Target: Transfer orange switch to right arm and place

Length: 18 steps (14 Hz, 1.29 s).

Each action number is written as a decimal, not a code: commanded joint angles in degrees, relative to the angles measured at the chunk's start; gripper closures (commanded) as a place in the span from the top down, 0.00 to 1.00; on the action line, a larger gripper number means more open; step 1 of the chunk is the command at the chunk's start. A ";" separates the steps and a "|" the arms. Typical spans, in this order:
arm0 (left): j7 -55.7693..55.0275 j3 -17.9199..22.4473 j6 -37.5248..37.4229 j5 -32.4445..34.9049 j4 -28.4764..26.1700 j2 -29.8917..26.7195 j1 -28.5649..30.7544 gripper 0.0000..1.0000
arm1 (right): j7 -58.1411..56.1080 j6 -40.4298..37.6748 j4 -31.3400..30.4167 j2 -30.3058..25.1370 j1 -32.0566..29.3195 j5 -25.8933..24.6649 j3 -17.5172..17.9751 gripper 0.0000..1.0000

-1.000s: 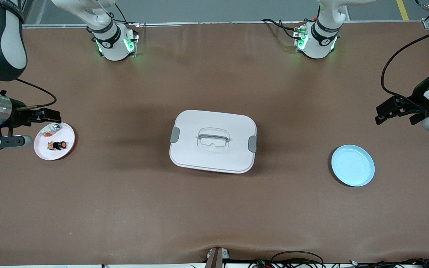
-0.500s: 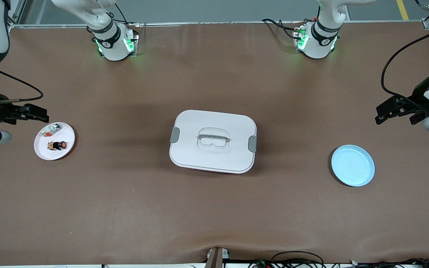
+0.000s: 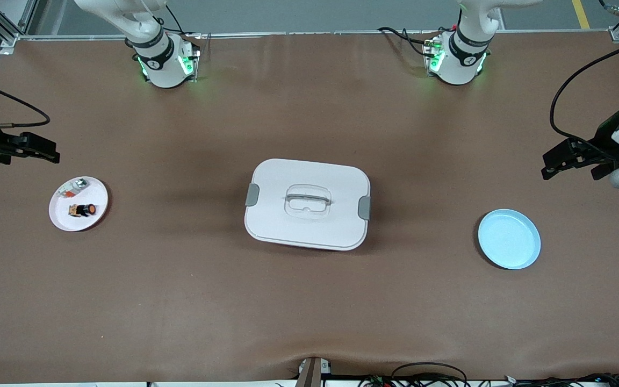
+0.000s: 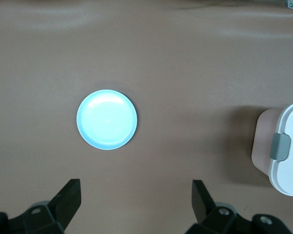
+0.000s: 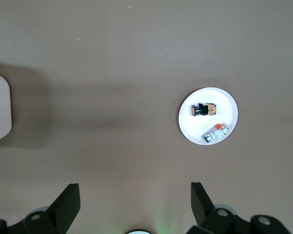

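The orange switch [image 3: 83,209], a black body with an orange cap, lies on its side on a small white plate [image 3: 94,217] toward the right arm's end of the table. It also shows in the right wrist view [image 5: 202,110] on the same plate [image 5: 225,103]. My right gripper [image 3: 50,151] is open and empty, up over bare table beside the plate; its own view [image 5: 133,188] shows spread fingers. My left gripper [image 3: 548,167] is open and empty over bare table beside the blue plate [image 3: 509,239], as its own view [image 4: 136,184] shows. The left arm waits.
A small silver-and-clear piece with a red-orange bit [image 3: 73,186] shares the white plate, also in the right wrist view [image 5: 217,131]. A white lidded box [image 3: 307,204] with grey clips stands mid-table. The blue plate [image 4: 107,119] holds nothing.
My right gripper has drawn back from over the white plate's edge toward the right arm's end of the table, leaving the plate uncovered. The left arm has not moved.
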 commanded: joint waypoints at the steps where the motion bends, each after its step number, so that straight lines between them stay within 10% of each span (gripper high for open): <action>1: -0.57 0.05 -0.63 -0.58 0.06 -0.61 -0.10 1.00 | 1.04 -0.85 0.13 -2.00 -1.15 2.51 -0.13 1.00; 18: 4.53 -0.48 -3.35 0.83 -0.11 -0.43 -0.18 1.00 | 0.86 -1.02 -0.49 -4.03 -1.94 -0.38 -0.22 1.00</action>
